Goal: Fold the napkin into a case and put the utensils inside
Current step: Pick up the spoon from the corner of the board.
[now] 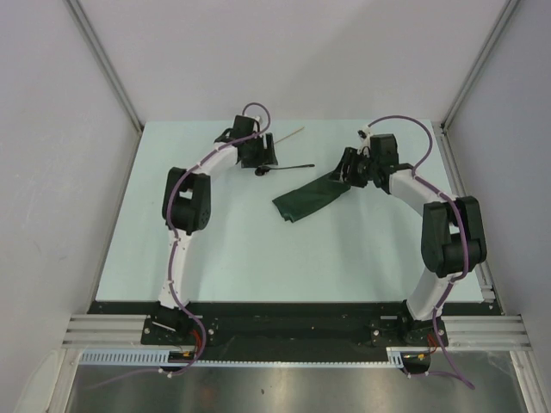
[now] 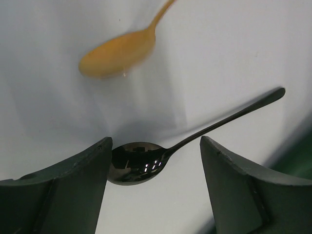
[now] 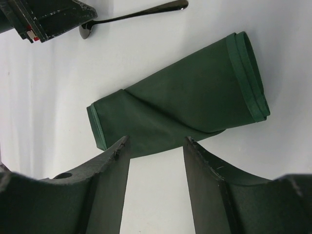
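The dark green napkin lies folded as a narrow case on the table; in the right wrist view the case runs across, with its hemmed opening at the right. My right gripper is open over the case's far right end, apart from it. The black spoon lies left of the case; in the left wrist view its bowl sits between my open left gripper's fingers, against the left finger. The gold spoon lies beyond it, and shows behind the left wrist in the top view.
The pale table is walled by white panels at the back and sides. A black rail holds both arm bases at the near edge.
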